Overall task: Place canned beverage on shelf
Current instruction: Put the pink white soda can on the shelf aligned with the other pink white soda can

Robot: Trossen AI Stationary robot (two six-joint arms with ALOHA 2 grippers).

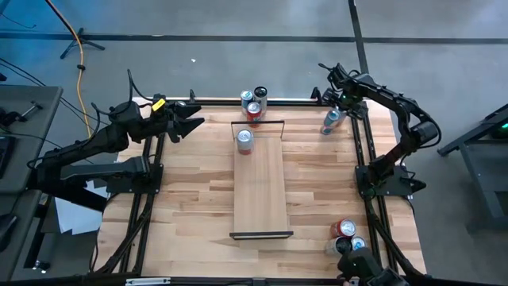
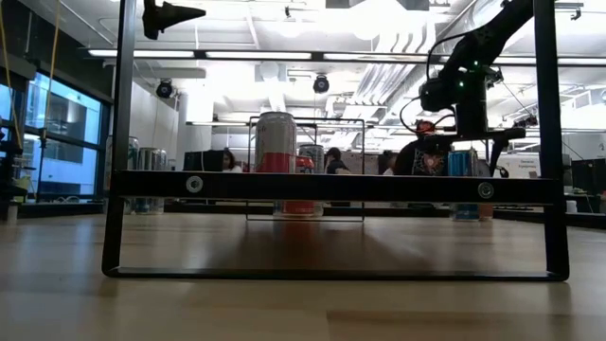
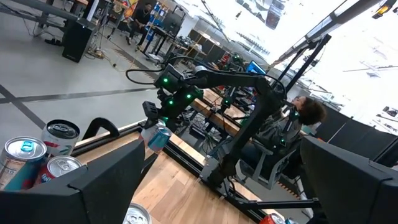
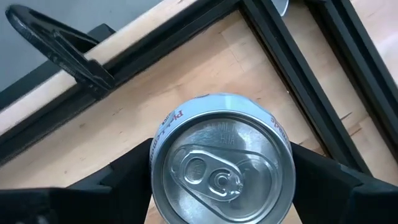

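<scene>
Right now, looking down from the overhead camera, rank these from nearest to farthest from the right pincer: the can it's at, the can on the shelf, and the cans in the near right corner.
1. Blue can, between the right pincer fingers, far right.
2. Shelf can, far end of the shelf, centre.
3. Corner cans, near right edge.

Black rail frame of shelf close in foreground, crossbar level, two screws showing. Behind it, red-and-silver can upright on the wood, near centre. Right arm down from above at far right, gripper over a blue can standing on table. Fingers hidden, grip unclear. People seated in room behind.
</scene>
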